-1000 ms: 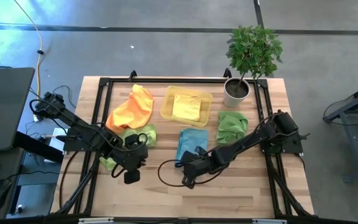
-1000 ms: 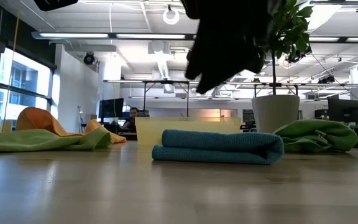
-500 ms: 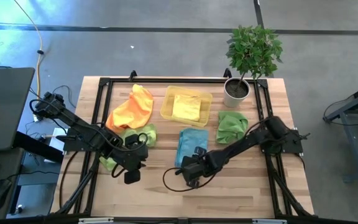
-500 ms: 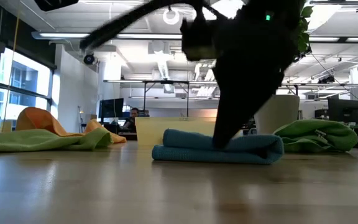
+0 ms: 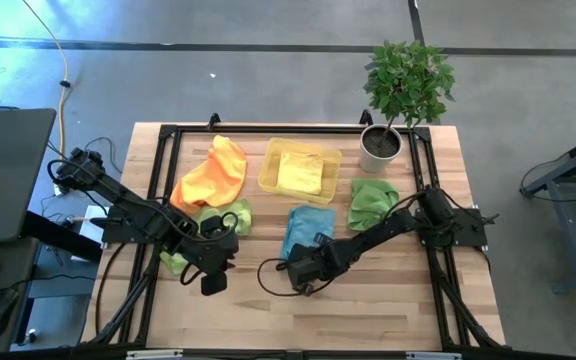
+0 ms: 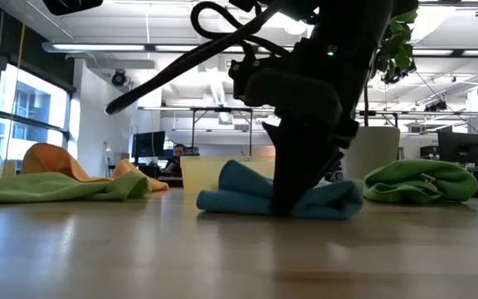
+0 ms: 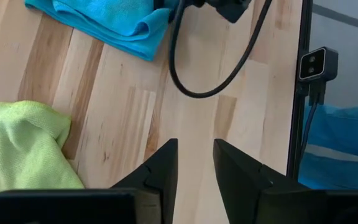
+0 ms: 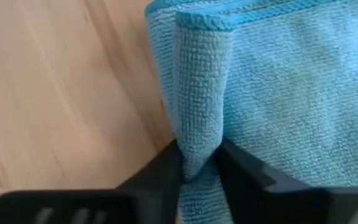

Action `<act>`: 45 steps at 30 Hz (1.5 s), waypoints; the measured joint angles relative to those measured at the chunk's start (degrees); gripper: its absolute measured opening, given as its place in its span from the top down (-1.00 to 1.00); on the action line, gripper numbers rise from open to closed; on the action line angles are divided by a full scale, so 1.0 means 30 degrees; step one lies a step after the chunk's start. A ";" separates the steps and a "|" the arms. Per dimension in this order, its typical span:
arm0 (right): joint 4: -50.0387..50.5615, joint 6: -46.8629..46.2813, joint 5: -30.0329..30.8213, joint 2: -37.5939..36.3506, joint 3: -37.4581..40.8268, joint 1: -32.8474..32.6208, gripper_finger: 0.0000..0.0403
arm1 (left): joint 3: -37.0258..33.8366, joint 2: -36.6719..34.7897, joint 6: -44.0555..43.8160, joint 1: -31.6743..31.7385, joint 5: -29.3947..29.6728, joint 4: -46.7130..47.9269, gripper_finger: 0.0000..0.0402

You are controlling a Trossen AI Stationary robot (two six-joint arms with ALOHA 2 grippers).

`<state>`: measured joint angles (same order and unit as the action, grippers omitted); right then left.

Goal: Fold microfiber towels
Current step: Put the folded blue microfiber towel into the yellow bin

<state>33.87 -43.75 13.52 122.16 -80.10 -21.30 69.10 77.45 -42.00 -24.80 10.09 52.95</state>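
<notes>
The right gripper (image 8: 197,163) pinches a raised fold of the blue towel (image 5: 309,226), which lies mid-table, toward the front edge, just in front of the yellow tray (image 5: 268,170). The left gripper (image 7: 195,163) hangs narrowly open and empty over bare wood beside a green towel (image 7: 17,146).

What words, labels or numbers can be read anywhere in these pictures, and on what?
None can be read.
The teal towel, pinched by the right gripper, shows only its weave.
The yellow tray, the white plant pot and the wooden table carry no visible writing.
The left gripper hangs over bare wood.
</notes>
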 joint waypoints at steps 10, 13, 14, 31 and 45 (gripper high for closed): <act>0.0621 -0.2121 -0.0676 -0.0847 -0.0250 0.0078 0.93 | -0.0007 0.0000 0.0057 0.0000 -0.1523 0.0000 0.55; 0.1355 -0.3577 -0.1841 -0.1896 -0.0254 0.0346 0.98 | -0.0006 0.0000 0.0174 0.0000 -0.1863 0.0000 0.55; 0.1325 -0.4225 -0.2241 -0.2352 -0.0380 0.0474 0.98 | -0.0007 0.0000 0.0182 0.0000 -0.1900 0.0000 0.55; 1.0578 -0.8707 0.1949 -1.0829 -0.0502 0.4797 0.99 | -0.0007 -0.0007 0.0214 0.0118 -0.1961 0.0259 0.55; 1.4813 -1.2450 0.5482 -1.2730 -0.0508 0.8810 0.99 | -0.0006 -0.0015 0.0645 0.1548 -0.1600 0.0316 0.55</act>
<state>78.31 -81.10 29.96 83.97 -81.62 5.13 69.08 77.40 -40.06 -20.15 5.29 53.90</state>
